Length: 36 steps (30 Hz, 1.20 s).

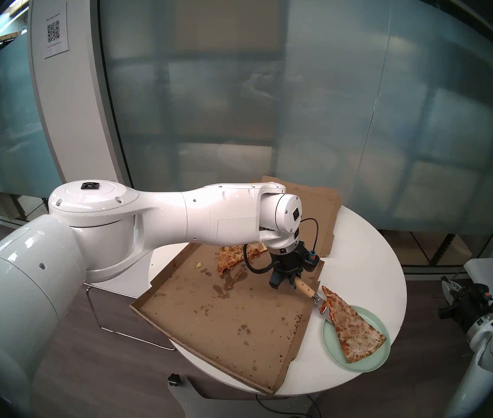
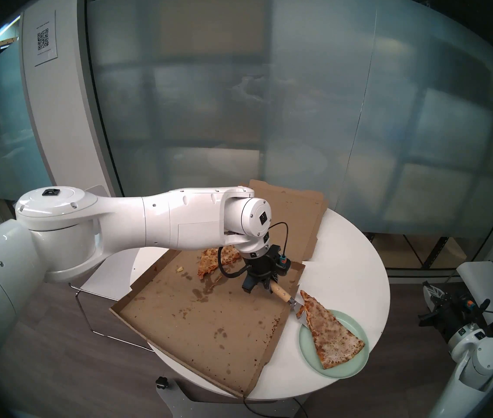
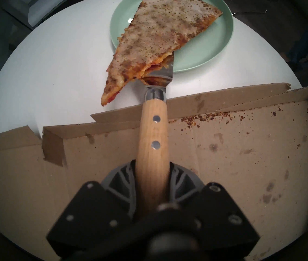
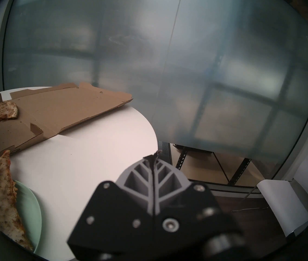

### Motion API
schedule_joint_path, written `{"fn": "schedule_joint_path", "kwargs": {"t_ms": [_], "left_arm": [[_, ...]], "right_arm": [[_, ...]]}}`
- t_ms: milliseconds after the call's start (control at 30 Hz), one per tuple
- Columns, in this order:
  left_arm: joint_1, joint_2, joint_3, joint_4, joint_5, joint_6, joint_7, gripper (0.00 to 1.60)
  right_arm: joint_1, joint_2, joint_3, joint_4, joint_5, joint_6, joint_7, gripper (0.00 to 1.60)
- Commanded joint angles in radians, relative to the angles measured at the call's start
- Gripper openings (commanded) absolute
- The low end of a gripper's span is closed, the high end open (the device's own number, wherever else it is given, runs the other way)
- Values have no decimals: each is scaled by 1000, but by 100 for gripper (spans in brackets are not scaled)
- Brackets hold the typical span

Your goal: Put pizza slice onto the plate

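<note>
The pizza slice (image 1: 353,325) lies with its wide crust end on the plate (image 1: 382,358), while its tip hangs over the rim above the white counter (image 1: 368,257). My left wrist view shows the metal blade of the spatula (image 3: 152,134) under the slice edge; my left fingers (image 3: 130,181) are closed on its wooden handle. My right wrist view shows my right fingers (image 4: 140,176) pressed together, holding nothing. The head views show another slice (image 1: 234,254) in the pizza box (image 1: 209,327).
</note>
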Motion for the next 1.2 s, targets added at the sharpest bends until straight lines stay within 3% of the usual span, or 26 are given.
{"fn": "schedule_joint_path", "kwargs": {"t_ms": [0, 367, 1167], "left_arm": [[-38, 9, -17, -51, -1, 18, -11, 0], [-63, 47, -9, -166, 61, 41, 28, 0], [-76, 81, -12, -214, 136, 48, 83, 0]], "right_arm": [[4, -3, 7, -14, 14, -9, 4, 0], [3, -11, 17, -14, 19, -17, 19, 0], [10, -34, 29, -31, 12, -23, 37, 0]]}}
